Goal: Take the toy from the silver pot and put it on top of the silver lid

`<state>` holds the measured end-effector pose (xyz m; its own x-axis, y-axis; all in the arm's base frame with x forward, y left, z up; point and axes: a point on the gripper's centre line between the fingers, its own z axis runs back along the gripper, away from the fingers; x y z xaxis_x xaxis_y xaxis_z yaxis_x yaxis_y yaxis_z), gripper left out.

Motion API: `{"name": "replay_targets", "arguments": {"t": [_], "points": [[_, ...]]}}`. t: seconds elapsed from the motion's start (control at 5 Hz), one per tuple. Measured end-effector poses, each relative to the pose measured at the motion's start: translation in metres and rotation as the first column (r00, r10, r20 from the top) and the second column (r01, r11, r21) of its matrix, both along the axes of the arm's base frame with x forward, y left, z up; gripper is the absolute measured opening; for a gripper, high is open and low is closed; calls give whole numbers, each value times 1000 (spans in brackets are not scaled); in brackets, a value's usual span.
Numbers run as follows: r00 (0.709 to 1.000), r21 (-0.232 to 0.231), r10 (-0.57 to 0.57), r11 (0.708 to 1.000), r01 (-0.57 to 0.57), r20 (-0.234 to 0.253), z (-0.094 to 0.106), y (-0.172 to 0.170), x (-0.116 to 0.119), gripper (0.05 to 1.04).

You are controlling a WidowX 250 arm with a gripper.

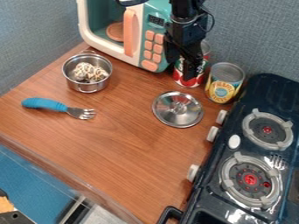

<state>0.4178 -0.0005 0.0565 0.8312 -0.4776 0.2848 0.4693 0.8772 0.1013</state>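
The black gripper [182,65] hangs at the top, right of centre, in front of the toy microwave's right edge and a red-and-white can. Its fingers stand apart, open, with no toy between them. A whitish toy with brown markings [88,72] lies inside the silver pot [88,87], well to the gripper's left. The round silver lid [177,118] lies flat on the wooden counter, knob up, below the gripper in the view and apart from the pot.
Behind the pot stands the toy microwave [151,66], its door closed. Two cans, one yellow [224,87] and one red [186,81], stand behind the lid. A blue-handled fork [45,103] lies left; the black stove [234,142] occupies the right.
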Motion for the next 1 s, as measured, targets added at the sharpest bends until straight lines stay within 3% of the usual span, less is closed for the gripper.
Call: {"name": "replay_targets", "arguments": {"t": [0.2,0.4,0.6,0.8,1.0], "points": [[999,-6,1,1000,-1,-47,-16,0,-4,999],[996,-31,54,998,-56,-67,-11,23,-5,999],[979,-41,192,980,-195,-66,-5,68,-6,999],[963,-33,267,963,-268,-29,11,96,-14,999],[942,-4,332,943,-333,-50,11,138,-34,999]]}}
